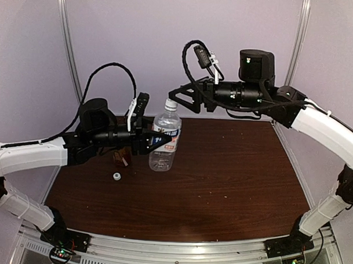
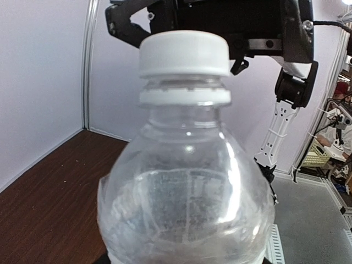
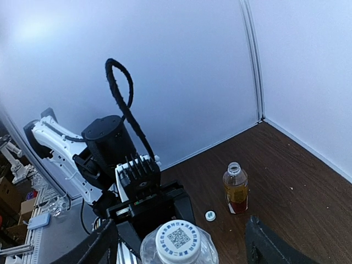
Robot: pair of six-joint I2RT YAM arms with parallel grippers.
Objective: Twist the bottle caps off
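The clear bottle (image 1: 164, 144) with a white-and-blue label is held upright well above the table, its white cap (image 1: 171, 103) on. My left gripper (image 1: 157, 141) is shut on its body; in the left wrist view the bottle (image 2: 184, 192) and its cap (image 2: 183, 52) fill the frame and hide my fingers. My right gripper (image 1: 175, 99) is open just above the cap (image 3: 177, 240), one finger (image 3: 99, 247) on each side. The amber bottle (image 3: 235, 190) with a red label stands uncapped to the left, partly behind my left arm in the top view (image 1: 122, 158). Its loose white cap (image 3: 209, 215) lies on the table beside it (image 1: 116, 176).
The dark wooden table (image 1: 233, 174) is enclosed by pale walls at the back and on both sides. A metal rail (image 1: 178, 248) runs along the near edge between the arm bases.
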